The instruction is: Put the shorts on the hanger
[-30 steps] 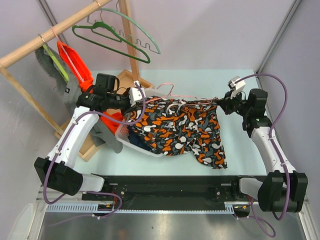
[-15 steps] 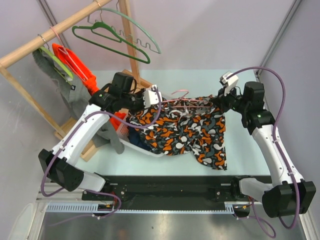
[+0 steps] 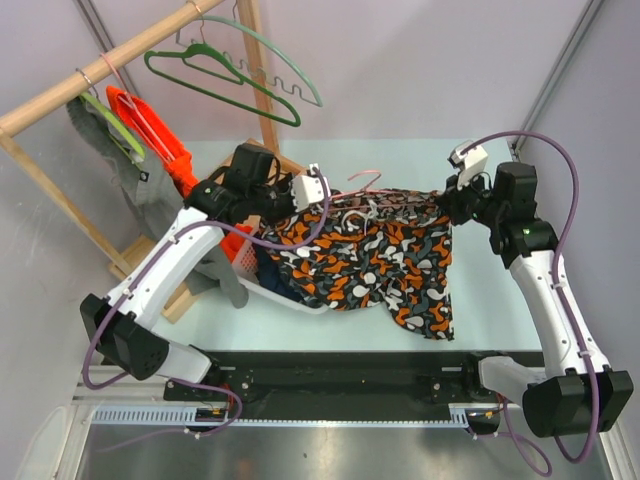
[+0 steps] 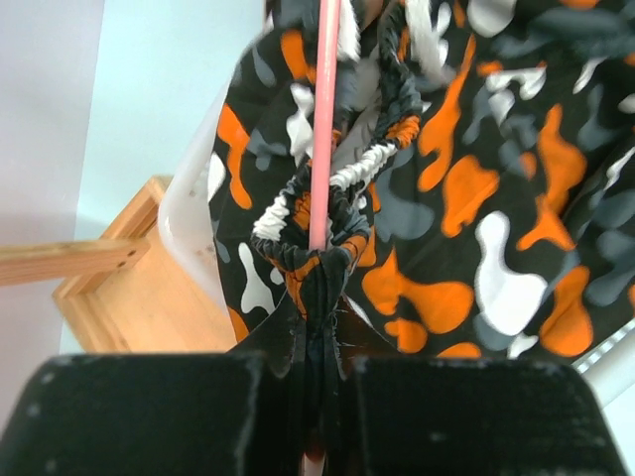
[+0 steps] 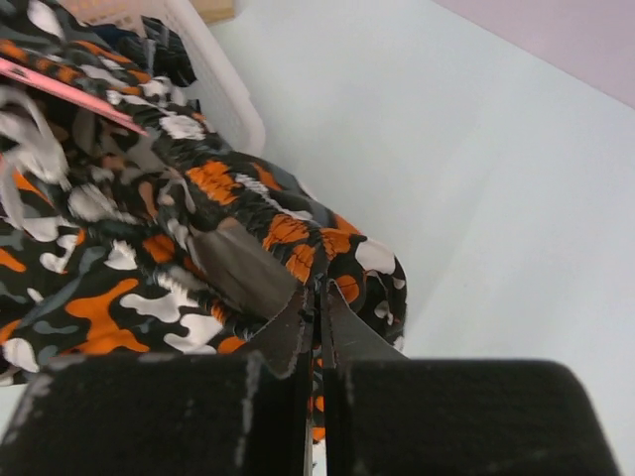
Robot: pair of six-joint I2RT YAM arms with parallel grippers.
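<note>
So the left gripper is clamped on the shorts waistband plus the pink hanger wire. The right gripper pinches the waistband too. The hanger's mostly buried in cloth.

Counted 2 arms, the left arm and the right arm, and 2 grippers, the left gripper and the right gripper. Counted 1 pair of shorts and 1 white basket. Made out 5 hangers clearly: 2 pink hangers, 1 dark green hanger, 1 pale green hanger, 1 lime green hanger. Found 1 wooden rack and 1 orange garment.
</note>
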